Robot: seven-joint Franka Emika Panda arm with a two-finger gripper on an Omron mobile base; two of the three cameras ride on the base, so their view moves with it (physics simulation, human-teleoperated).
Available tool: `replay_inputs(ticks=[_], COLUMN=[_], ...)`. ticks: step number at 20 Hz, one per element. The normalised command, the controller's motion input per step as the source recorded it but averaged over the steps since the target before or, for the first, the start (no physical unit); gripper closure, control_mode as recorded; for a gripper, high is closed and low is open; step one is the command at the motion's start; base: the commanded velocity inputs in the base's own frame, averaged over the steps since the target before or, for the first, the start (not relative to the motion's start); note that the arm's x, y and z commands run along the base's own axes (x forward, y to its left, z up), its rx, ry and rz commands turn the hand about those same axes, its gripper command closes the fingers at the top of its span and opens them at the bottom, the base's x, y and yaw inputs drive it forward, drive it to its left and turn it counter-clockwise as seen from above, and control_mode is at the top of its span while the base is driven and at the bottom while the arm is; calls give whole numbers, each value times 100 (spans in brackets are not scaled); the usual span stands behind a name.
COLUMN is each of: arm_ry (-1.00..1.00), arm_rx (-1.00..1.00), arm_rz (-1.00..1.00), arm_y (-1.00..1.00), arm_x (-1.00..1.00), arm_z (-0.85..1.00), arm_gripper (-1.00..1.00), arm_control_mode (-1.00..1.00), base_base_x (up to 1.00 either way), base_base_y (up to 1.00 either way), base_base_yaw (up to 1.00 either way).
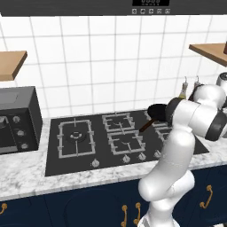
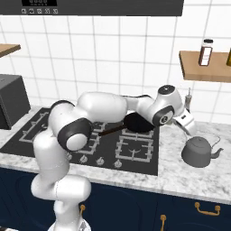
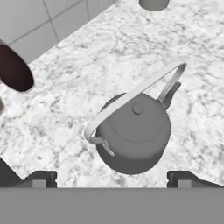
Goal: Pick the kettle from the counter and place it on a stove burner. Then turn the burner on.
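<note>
Across the lower half of both base views I see the table (image 1: 26, 175), white-and-grey marbled stone with a thick pale edge over dark blue cabinet fronts with brass handles, and white wall tiles behind it. A black cooktop (image 1: 53, 164) is let into it; the large square burner (image 1: 76, 137) sits at centre left of the left base view. A dark oven box (image 1: 17, 119) stands at that frame's left edge, and wooden shelves (image 2: 203, 67) hang on the wall.

At the right of the right base view the kettle (image 2: 199, 152) stands upright on the stone just beside the cooktop: squat, grey, rounded, spout toward the right edge. My end effector (image 2: 186, 122) hangs just above and left of it, apart from it.

From the hand view I get the lid knob and the thin pale handle (image 3: 131, 94) arching over the body. The two fingertips (image 3: 39, 179) stand wide at the bottom corners, nothing between them. Both base views give me the black frying pan (image 2: 137, 122) behind the arm.
</note>
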Motion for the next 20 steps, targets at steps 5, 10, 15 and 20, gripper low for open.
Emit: replay_inputs(ticks=[5, 10, 15, 20], arm_ry=[3, 13, 6, 0], arm_rx=[0, -5, -1, 0], arm_rz=[-2, -2, 0, 0], arm_y=[-21, -27, -19, -10], arm_x=[46, 33, 40, 32], arm_z=[-14, -35, -24, -5], arm_gripper=[-100, -100, 100, 100], arm_control_mode=[-100, -100, -100, -100], base_base_x=[0, 0, 0, 0], base_base_y=[0, 0, 0, 0], base_base_yaw=[0, 0, 0, 0])
